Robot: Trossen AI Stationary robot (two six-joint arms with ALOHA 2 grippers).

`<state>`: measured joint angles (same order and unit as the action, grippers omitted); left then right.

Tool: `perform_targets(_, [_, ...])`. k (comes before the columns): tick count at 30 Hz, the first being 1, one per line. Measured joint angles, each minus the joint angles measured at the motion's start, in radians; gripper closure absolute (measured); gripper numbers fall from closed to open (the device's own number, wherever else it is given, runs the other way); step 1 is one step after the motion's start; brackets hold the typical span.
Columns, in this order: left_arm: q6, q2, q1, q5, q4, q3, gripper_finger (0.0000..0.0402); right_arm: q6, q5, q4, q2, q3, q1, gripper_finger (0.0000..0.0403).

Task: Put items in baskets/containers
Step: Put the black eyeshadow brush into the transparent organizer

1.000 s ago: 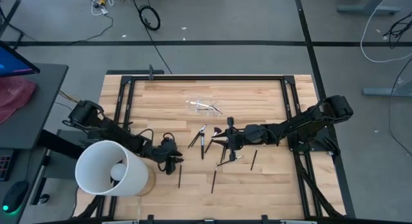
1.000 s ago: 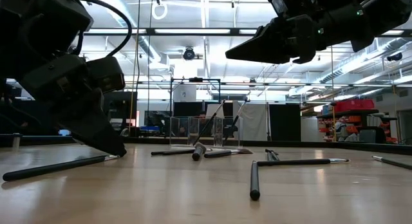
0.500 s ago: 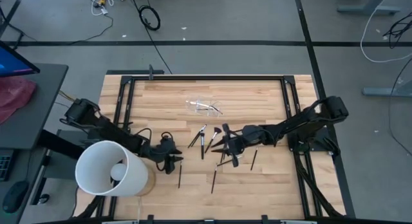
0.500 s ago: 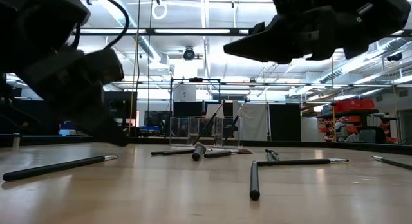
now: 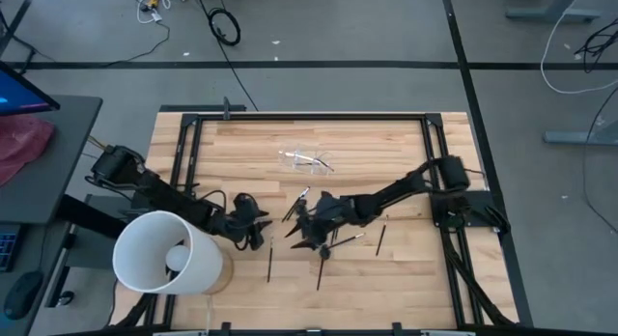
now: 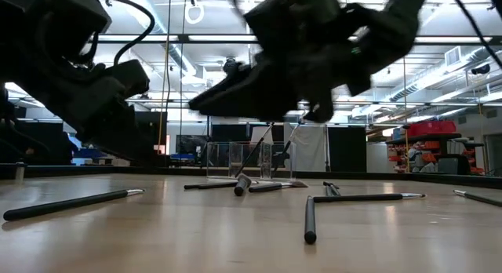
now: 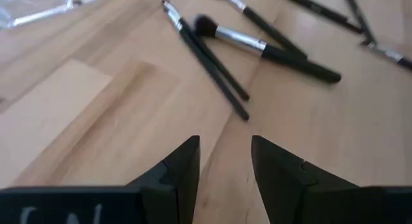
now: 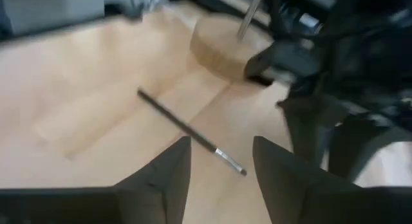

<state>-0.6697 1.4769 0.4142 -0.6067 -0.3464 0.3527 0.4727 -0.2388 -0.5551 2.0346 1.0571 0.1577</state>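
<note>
Over the table [image 5: 386, 278] centre, the right tool [image 5: 301, 241] hovers with fingers apart above scattered makeup brushes [image 5: 322, 266]; the left tool [image 5: 259, 223], also parted and empty, sits nearby. Clear holder [image 5: 307, 160] stands farther back.

1. Pale, honey-toned wood planks with faint grain on the table [image 5: 386, 143], inside a black metal frame [image 5: 309, 115].
2. Black handles, silvery ferrules and dark bristle tips on the makeup brushes [image 7: 257, 45].
3. Clear, colourless plastic on the holder [image 5: 307, 159].
4. Plain white on the bucket [image 5: 169, 252].
5. Matte black on the left gripper [image 7: 224, 161] and the right gripper [image 8: 219, 163].
6. Grey on the floor [image 5: 97, 37], crossed by black lines.
7. Pinkish red on the cloth [image 5: 21, 143].
</note>
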Motion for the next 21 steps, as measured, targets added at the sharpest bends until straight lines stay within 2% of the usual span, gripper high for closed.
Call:
perform_targets(2, [-0.004,0.000,-0.007,-0.010,0.019,0.000,0.0258,0.056,-0.030,0.060,0.049,0.069,0.000,0.0230])
perform_targets(5, [-0.007,0.000,-0.016,-0.081,0.044,0.000,0.0258,0.109,-0.072,0.115,0.114,0.169,-0.001,0.0230])
perform_targets(13, [-0.008,0.000,-0.050,-0.260,0.075,0.000,0.0258,0.150,-0.201,0.300,0.268,0.415,-0.035,0.0230])
perform_targets(17, [-0.002,0.000,-0.053,-0.319,0.076,0.001,0.0258,0.175,-0.245,0.341,0.305,0.460,-0.061,0.0234])
perform_targets(21, [0.000,0.000,-0.053,-0.325,0.093,0.001,0.0258,0.191,-0.257,0.363,0.306,0.462,-0.077,0.0246])
